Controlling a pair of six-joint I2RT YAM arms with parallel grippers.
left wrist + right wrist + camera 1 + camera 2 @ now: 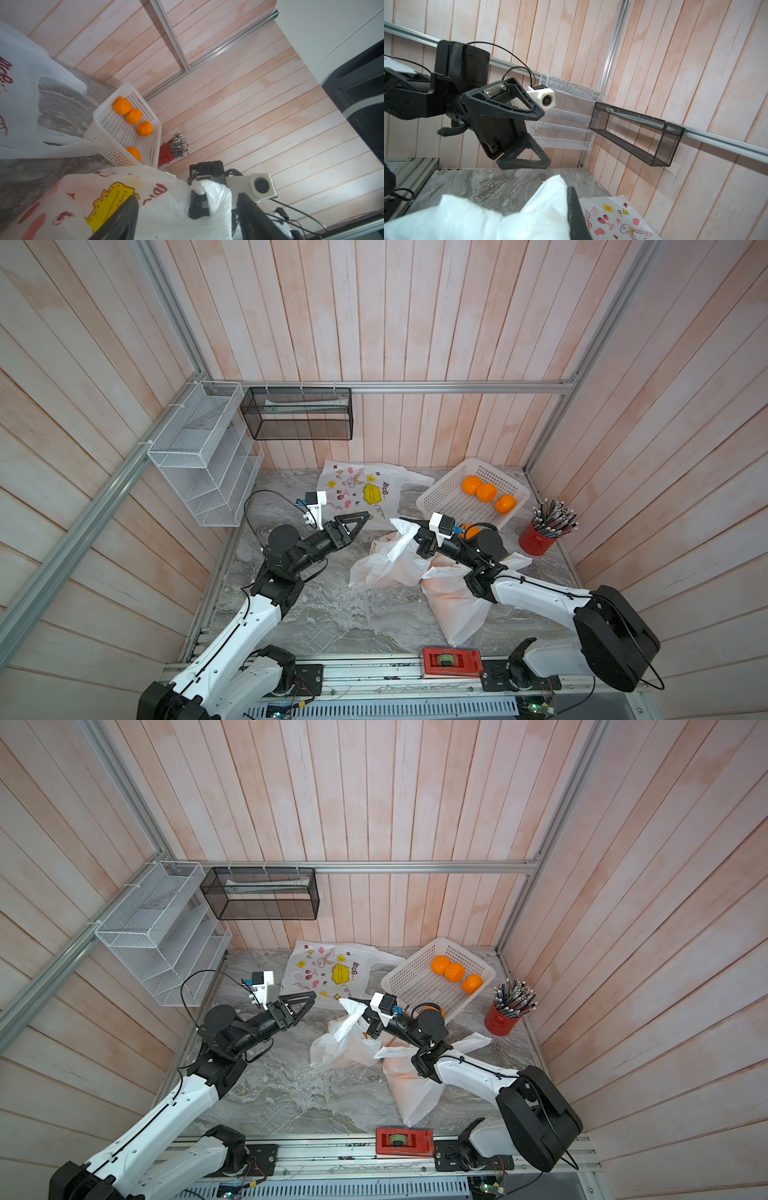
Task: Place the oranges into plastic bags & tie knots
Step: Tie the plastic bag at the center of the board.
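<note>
My right gripper [402, 526] is shut on a twisted white handle of the middle plastic bag [384, 568], holding it up; in the right wrist view the handle [542, 207] bunches against my one visible finger [575, 214]. My left gripper [359, 522] stands open just left of that handle and touches nothing. It also shows open in the right wrist view [547, 138]. A second bag [453, 605] lies under my right arm, orange showing through it. A printed bag [361, 489] lies flat at the back. Three oranges [486, 492] sit in the white basket [440, 499], a fourth orange [134, 153] at its near end.
A red cup of pens [540, 537] stands right of the basket. A red tape dispenser [451, 662] sits on the front rail. A white wire rack [199, 456] and a black mesh shelf [297, 414] hang on the left and back walls.
</note>
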